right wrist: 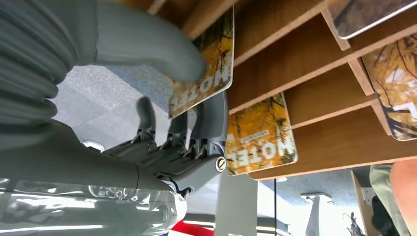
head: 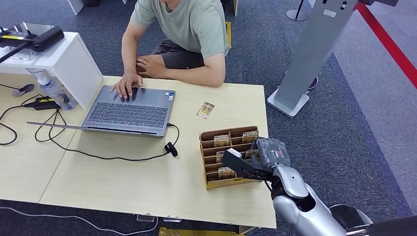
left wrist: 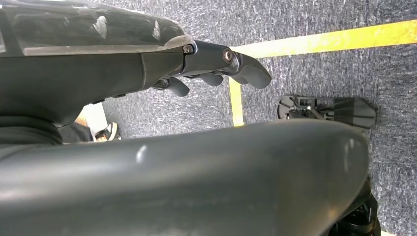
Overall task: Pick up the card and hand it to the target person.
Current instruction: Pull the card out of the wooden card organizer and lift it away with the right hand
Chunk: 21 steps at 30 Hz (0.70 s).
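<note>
- The right hand [head: 255, 160] is at the wooden card holder [head: 209, 147] near the front right corner of the tabletop [head: 123, 182]. In the right wrist view its thumb [right wrist: 147, 49] presses the face of a yellow "HOTEL" card [right wrist: 209, 73] while the darker fingers [right wrist: 206, 132] back it from the other side. So the card is pinched, and it looks partly drawn out of its slot.
- The step in hand, as I judge it, is drawing that card free of the holder. Pull along the line of the slot, not across it, so the card's edge does not catch the wooden divider or drag the holder over the tabletop.
- Keep the pinch firm but flat. A thin card held by one end may pivot or slip if the thumb rolls.
- Mind the neighbouring card [right wrist: 263, 135] in the next slot, which sits just beside the fingers and could be nudged out.
- Once clear, carry the card toward the person [head: 187, 29] seated at the far side, passing wide of the laptop [head: 130, 110] and the loose card [head: 205, 109] lying on the tabletop.
- The left hand [left wrist: 216, 66] hangs over the carpet, fingers loosely curled around nothing.
</note>
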Available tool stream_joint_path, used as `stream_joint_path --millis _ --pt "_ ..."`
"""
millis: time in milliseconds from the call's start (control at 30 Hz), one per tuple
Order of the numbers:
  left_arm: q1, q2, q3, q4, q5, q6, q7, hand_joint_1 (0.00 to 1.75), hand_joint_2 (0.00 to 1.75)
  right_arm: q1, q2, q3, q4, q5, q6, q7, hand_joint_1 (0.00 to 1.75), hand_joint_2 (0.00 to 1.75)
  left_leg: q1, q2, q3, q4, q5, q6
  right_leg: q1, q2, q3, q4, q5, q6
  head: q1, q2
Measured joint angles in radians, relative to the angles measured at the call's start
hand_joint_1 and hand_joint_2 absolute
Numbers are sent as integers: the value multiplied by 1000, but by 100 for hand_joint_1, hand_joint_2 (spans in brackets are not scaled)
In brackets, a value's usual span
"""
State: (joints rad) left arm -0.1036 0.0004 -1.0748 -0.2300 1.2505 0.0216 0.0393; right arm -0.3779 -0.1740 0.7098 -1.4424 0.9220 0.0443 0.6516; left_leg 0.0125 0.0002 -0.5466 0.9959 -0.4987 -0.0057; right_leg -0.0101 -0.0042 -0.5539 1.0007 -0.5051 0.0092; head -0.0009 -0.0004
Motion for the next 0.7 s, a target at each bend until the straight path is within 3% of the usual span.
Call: stream_joint_path --millis 700 --pt "0 0 0 0 -18 29 0 0 0 2 1 -13 6 0 -6 -7 131 175 0 0 0 0 0 0 0 0 0 0 0 0 0 0"
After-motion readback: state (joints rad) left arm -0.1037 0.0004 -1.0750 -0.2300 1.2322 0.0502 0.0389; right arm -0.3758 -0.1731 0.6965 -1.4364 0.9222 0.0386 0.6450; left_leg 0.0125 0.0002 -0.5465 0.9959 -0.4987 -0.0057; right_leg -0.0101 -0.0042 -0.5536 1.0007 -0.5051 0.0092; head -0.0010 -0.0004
